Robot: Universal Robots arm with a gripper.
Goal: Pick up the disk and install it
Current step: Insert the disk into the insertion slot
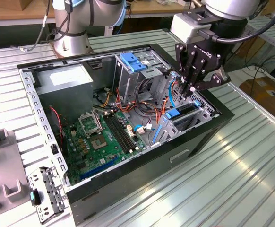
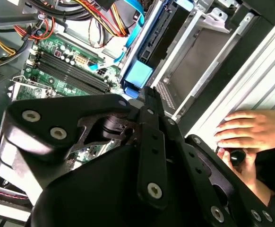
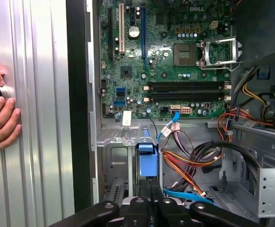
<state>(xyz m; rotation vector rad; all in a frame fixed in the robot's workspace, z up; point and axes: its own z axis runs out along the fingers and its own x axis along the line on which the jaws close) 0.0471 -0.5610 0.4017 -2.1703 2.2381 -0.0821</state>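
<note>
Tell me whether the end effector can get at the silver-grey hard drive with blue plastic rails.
Probably yes. The end effector hangs just above the hard drive, which stands on edge in the open black computer case; orange cables lie beside it, not across it.

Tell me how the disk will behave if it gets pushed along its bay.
Probably stiff: the disk looks like a flat slab in blue plastic rails. It likely slides straight, since metal bay walls flank it. Its plastic tab may flex.
</note>
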